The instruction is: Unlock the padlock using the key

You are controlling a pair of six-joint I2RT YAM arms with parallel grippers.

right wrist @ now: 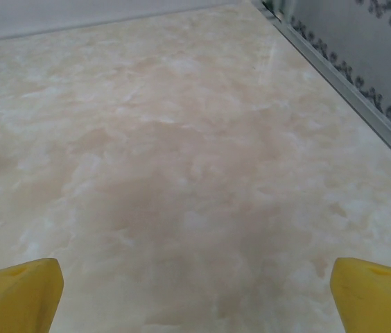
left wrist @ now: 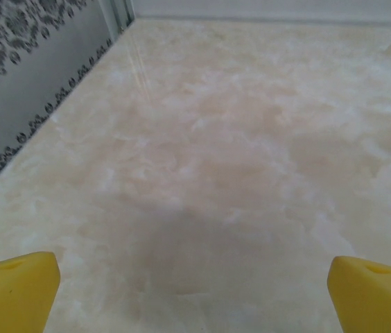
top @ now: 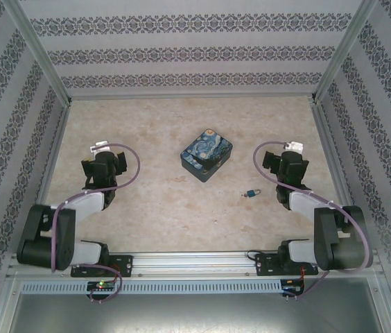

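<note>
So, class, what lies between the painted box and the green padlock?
In the top view, only bare tabletop lies between the painted box and the padlock, save a tiny dark bit beside the padlock, too small to identify.

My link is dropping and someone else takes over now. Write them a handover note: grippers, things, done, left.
Left gripper: open, empty, over bare table.
Right gripper: open, empty, also over bare table.
Padlock: lying on the table, front-right of the painted box, beside the right arm, untouched.
Key: perhaps the tiny piece left of the padlock; too small to tell.
Done: nothing visible. Left: pick up key, insert, turn, open the shackle.
</note>
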